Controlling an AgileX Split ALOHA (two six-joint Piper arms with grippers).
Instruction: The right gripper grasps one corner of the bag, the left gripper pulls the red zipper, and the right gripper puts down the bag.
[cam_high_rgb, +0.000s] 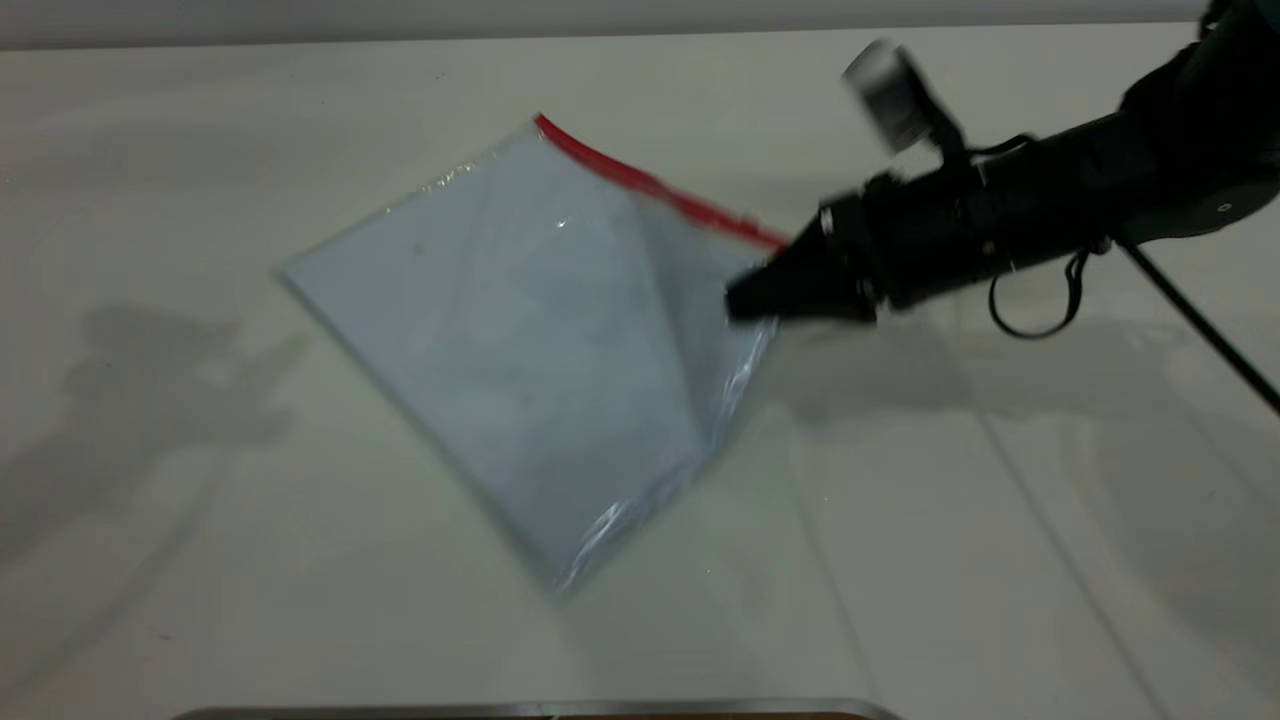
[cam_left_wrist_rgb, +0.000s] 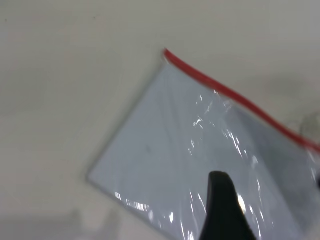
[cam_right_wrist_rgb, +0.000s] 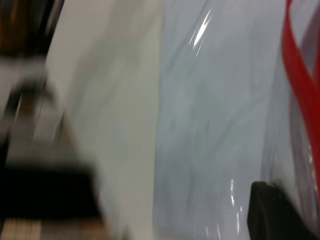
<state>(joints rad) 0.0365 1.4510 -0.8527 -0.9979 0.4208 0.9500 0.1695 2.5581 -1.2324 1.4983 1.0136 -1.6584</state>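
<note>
The bag (cam_high_rgb: 520, 330) is a clear pouch with pale blue-white sheets inside. It is tilted, its right corner raised off the white table and its lower edge resting on it. The red zipper (cam_high_rgb: 650, 185) runs along its far upper edge. My right gripper (cam_high_rgb: 745, 298) is shut on the bag's right corner, just below the zipper's end. The right wrist view shows the bag (cam_right_wrist_rgb: 215, 125), the zipper (cam_right_wrist_rgb: 295, 70) and one black finger (cam_right_wrist_rgb: 272, 215). The left arm is outside the exterior view; its wrist view shows one black finger (cam_left_wrist_rgb: 222, 205) above the bag (cam_left_wrist_rgb: 170, 150) and the zipper (cam_left_wrist_rgb: 225, 92).
The white table (cam_high_rgb: 200, 500) stretches around the bag. A metal-edged strip (cam_high_rgb: 540, 709) runs along the table's near edge. Dark blurred shapes (cam_right_wrist_rgb: 40, 200) lie beyond the table edge in the right wrist view.
</note>
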